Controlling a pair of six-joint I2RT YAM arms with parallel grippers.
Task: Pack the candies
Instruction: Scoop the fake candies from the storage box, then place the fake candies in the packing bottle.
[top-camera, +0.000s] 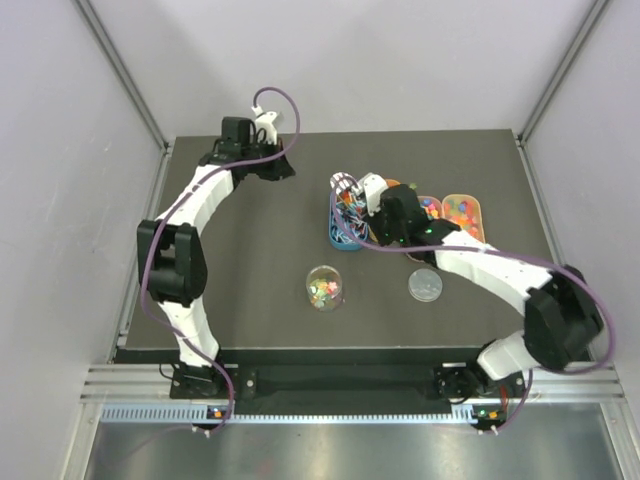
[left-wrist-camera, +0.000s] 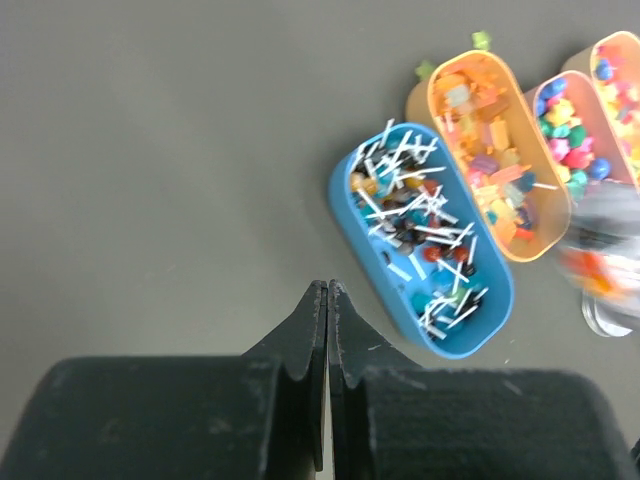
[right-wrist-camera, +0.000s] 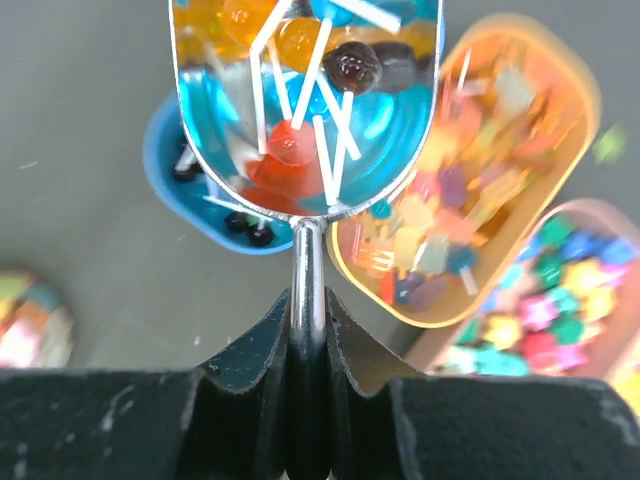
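Right gripper (right-wrist-camera: 308, 305) jaws clamped on scoop (right-wrist-camera: 380, 130) handle; candies (right-wrist-camera: 290, 145) (light, loose, roll-prone lollipops) heaped inside, above blue tray (right-wrist-camera: 160, 160). Carry by scoop, level. Left gripper (left-wrist-camera: 327, 295) jaws together above desk (left-wrist-camera: 150, 150).

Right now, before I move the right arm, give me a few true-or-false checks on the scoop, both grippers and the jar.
1. The right gripper is shut on the handle of the scoop. True.
2. The scoop is empty. False: it carries lollipops.
3. The left gripper is shut on nothing. True.
4. The jar has its lid on. False: the lid lies apart, to the jar's right.
5. The scoop hangs over the jar. False: it is over the blue tray.
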